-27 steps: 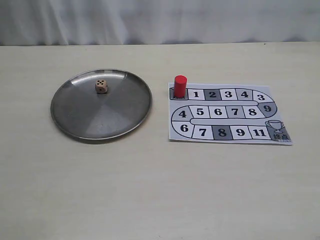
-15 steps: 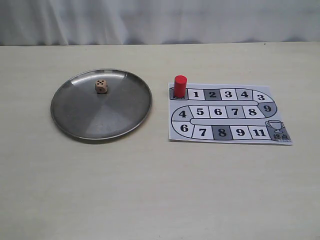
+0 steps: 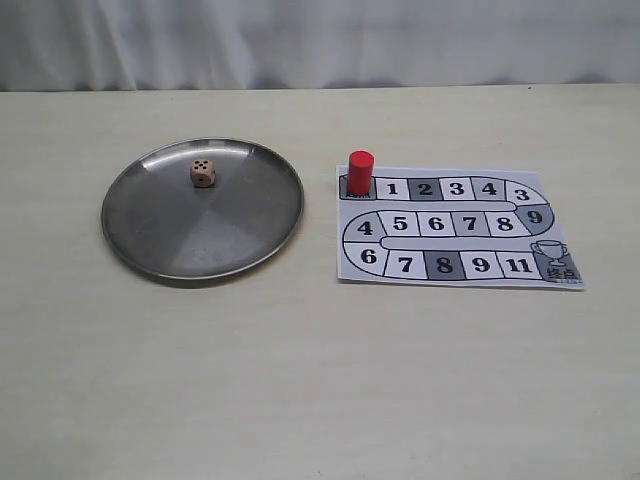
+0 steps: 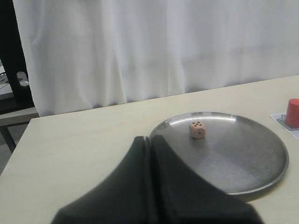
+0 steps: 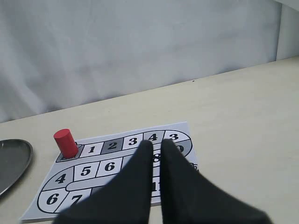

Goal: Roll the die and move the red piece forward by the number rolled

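The die [image 3: 203,173], a small tan cube with black pips, rests in the far part of the round metal plate [image 3: 150,255]. The red piece [image 3: 360,172] stands upright on the start square at the paper game board's [image 3: 455,243] top left corner. Neither gripper shows in the exterior view. In the left wrist view, my left gripper [image 4: 148,138] is shut and empty, short of the die [image 4: 197,130] and near the plate's rim [image 4: 261,182]. My right gripper [image 5: 157,144] is held back short of the board [image 5: 112,145], fingers nearly together and holding nothing, with the red piece [image 5: 65,143] off to one side.
The board's numbered squares wind from 1 to 11 and end at a trophy square [image 3: 552,258]. A white curtain [image 3: 320,40] hangs behind the table's far edge. The plate sits to the left of the board with a gap between them.
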